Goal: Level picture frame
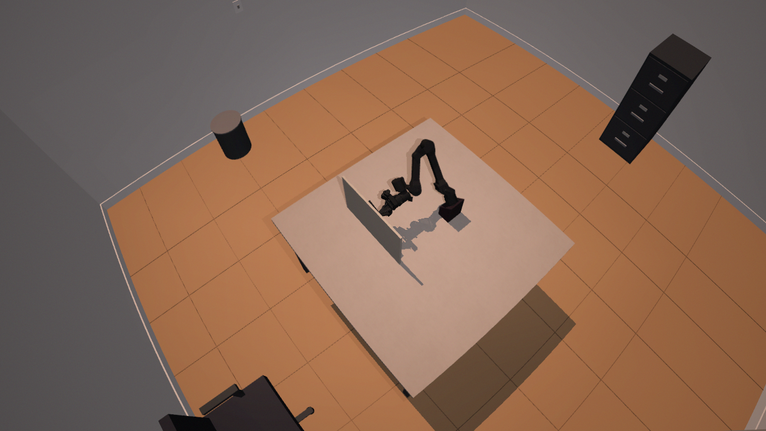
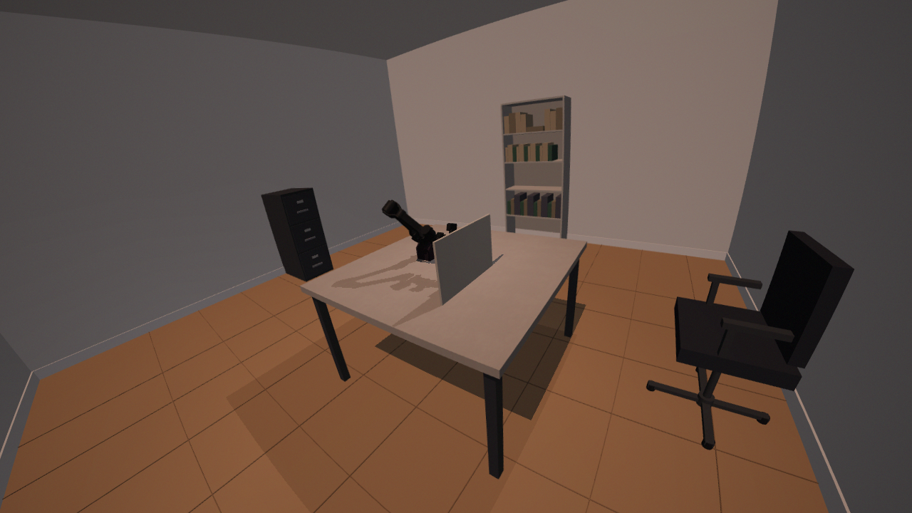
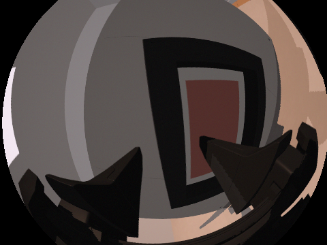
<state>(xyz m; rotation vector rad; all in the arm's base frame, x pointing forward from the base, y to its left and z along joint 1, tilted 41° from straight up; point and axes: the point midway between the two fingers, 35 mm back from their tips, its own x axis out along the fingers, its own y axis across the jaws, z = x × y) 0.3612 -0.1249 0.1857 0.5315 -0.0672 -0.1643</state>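
The picture frame (image 3: 157,82) has a black border, a grey mat and a dark red centre. It hangs on the robot's side of the upright grey panel (image 1: 372,224) (image 2: 467,262) (image 3: 112,88). In the wrist view its long left edge slants, but the lens curves everything, so I cannot tell the exact tilt. The screw and notched strip are hidden. My gripper (image 3: 170,146) is open and empty. One finger shows over the panel beside the frame, the other in front of its red centre; contact is not clear. The panel hides gripper and frame in the exterior view.
The panel stands on a pale table (image 1: 455,300) (image 2: 516,296), with the arm's base (image 1: 451,209) (image 2: 425,250) behind it. A filing cabinet (image 1: 640,107) (image 2: 306,236), a dark bin (image 1: 234,143), a bookshelf (image 2: 567,165) and an office chair (image 2: 733,331) stand around the table.
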